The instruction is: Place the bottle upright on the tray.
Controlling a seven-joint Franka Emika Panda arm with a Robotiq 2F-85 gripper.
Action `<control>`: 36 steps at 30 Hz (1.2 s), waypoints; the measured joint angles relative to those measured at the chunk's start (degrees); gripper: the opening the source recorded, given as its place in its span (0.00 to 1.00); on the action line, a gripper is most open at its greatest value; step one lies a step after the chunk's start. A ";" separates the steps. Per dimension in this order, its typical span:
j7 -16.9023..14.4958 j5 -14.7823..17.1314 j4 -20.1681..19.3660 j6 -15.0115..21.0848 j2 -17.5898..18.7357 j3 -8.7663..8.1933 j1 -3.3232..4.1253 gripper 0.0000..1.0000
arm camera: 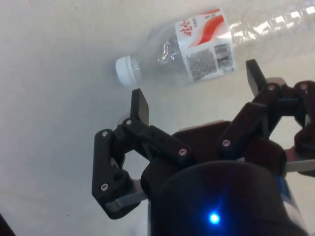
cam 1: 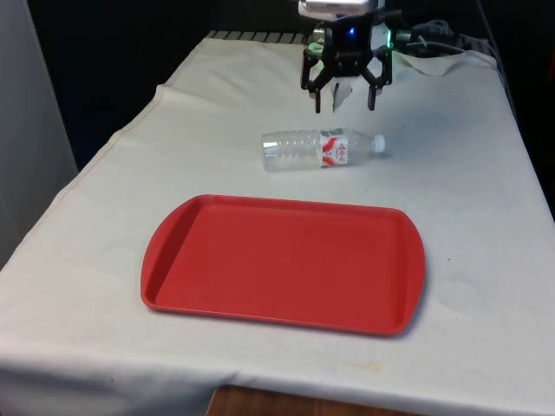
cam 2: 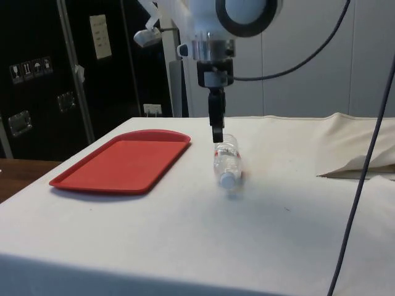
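Currently | gripper is hovering with fingers spread wide, above and just behind the bottle | bottle is lying sideways on cloth beyond red tray

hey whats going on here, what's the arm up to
A white robot arm has its hand hovering open just above a clear plastic bottle that lies on its side on the white cloth, cap toward the front view's right. The hand holds nothing and is not touching the bottle. The red tray sits nearer the front camera with nothing on it, so the bottle has yet to be picked up and stood there.
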 measured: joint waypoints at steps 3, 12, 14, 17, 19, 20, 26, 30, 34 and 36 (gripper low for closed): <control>-0.29 0.00 -0.57 1.95 1.20 -0.06 0.00 1.00; -0.80 0.00 -1.38 4.64 3.04 -0.11 0.00 1.00; -0.80 0.00 -1.32 4.76 3.04 -0.11 0.00 1.00; -0.80 0.00 -1.32 4.76 2.98 -0.11 0.00 1.00; -0.80 0.00 -1.32 4.76 2.98 -0.11 0.00 1.00; -0.80 0.00 -1.32 4.76 2.98 -0.11 0.00 1.00; -0.92 0.00 -1.32 4.76 2.98 -0.06 0.00 1.00; -1.60 0.00 -1.32 4.76 3.04 0.06 0.06 1.00; -3.15 0.00 -1.32 4.76 3.21 0.17 0.17 1.00; -4.41 0.00 -1.26 4.76 3.38 0.29 0.17 1.00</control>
